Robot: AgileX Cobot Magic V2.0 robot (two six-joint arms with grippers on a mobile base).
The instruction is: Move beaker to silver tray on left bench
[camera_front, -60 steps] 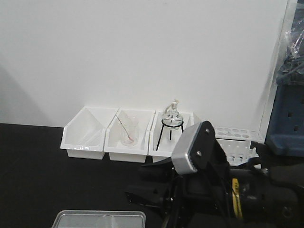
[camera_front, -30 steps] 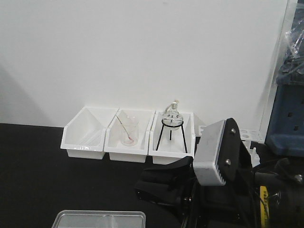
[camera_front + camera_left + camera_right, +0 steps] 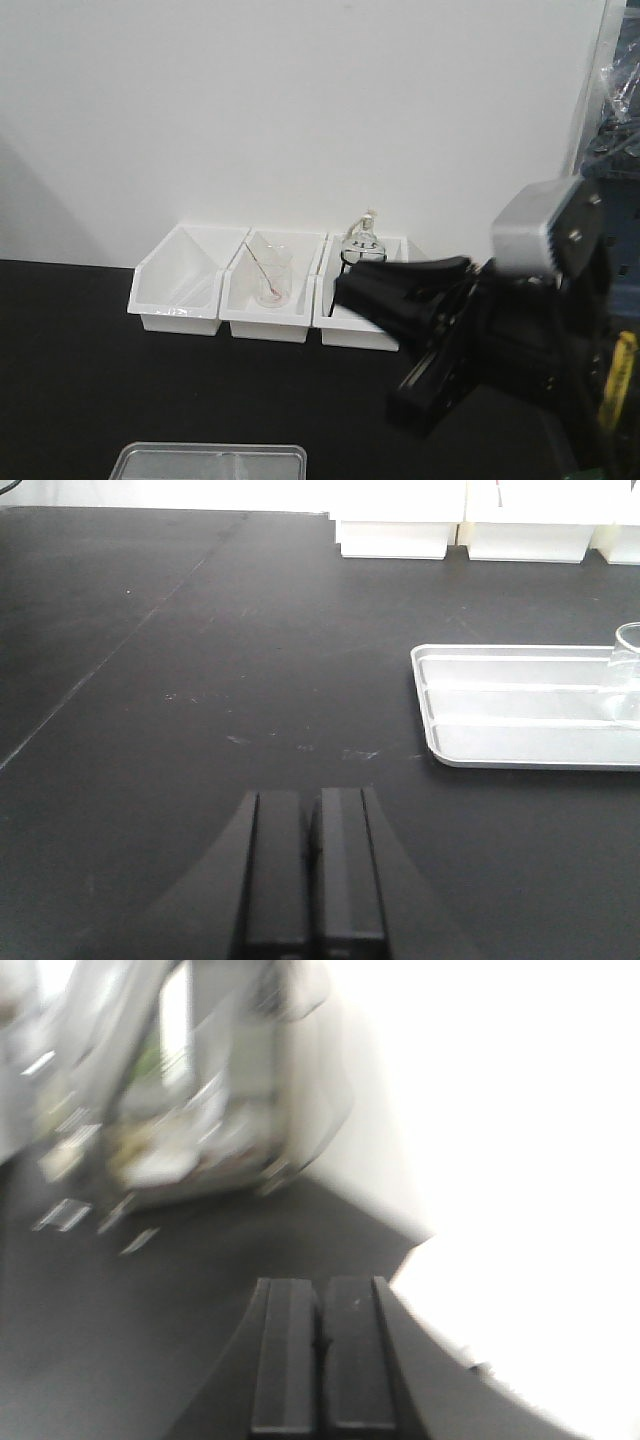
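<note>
On the black bench (image 3: pixel 200 680), the silver tray (image 3: pixel 520 725) lies flat, and the beaker (image 3: pixel 628 670) stands inside it near its middle, cut off by the edge of the left wrist view. The left claw (image 3: pixel 311 870) hangs low over bare bench left of the tray, jaws pressed together, holding nothing. The right claw (image 3: pixel 322 1355) is also closed and empty; its view is blurred. Three white bins (image 3: pixel 270 290) line the back wall.
</note>
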